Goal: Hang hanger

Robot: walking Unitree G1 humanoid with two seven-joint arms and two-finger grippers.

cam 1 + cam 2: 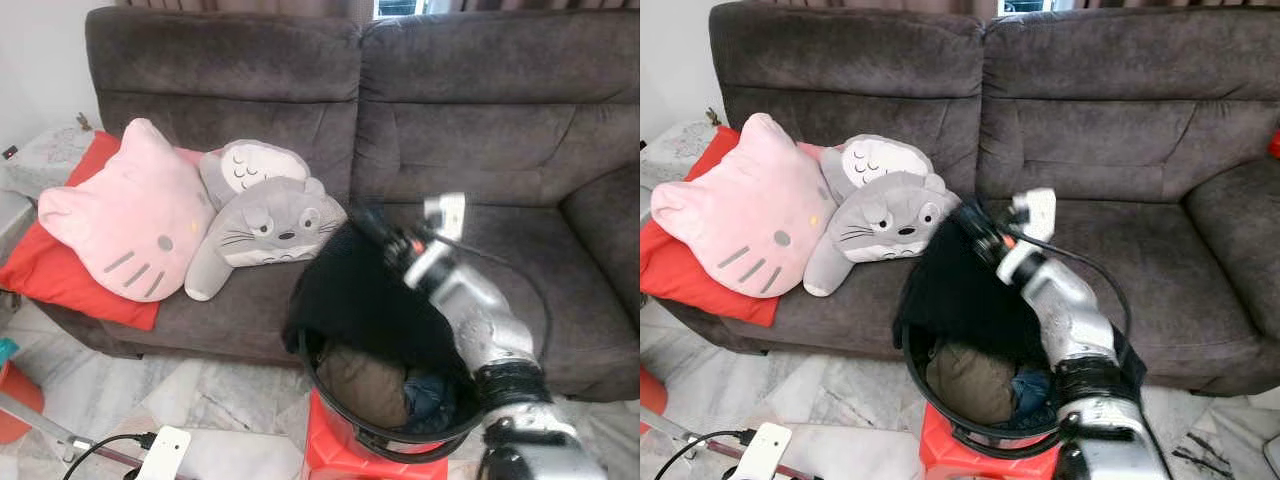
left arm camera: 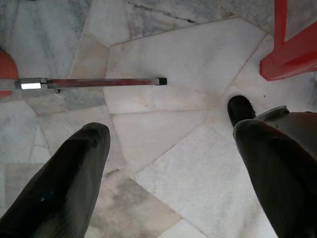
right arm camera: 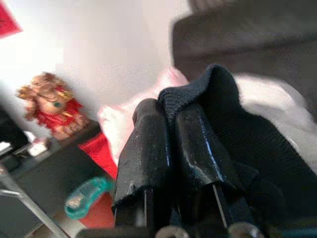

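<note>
My right gripper (image 1: 368, 225) is raised over a black round basket (image 1: 400, 445) and is shut on a black knitted garment (image 1: 350, 290). The garment hangs from the fingers and drapes over the basket's far rim. In the right wrist view the two fingers (image 3: 148, 144) pinch a fold of the black garment (image 3: 247, 129). Brown and blue clothes (image 1: 375, 385) lie inside the basket. My left gripper (image 2: 168, 124) hangs low over the marble floor, open with nothing between its fingers.
The basket stands on a red stool (image 1: 330, 455) in front of a dark grey sofa (image 1: 480, 130). A pink cat cushion (image 1: 135, 215), a grey plush (image 1: 265, 225) and a red cushion (image 1: 60, 270) lie on the sofa's left. A white device with a cable (image 1: 165, 452) is part of my left arm, and a metal bar (image 2: 94, 82) lies on the floor.
</note>
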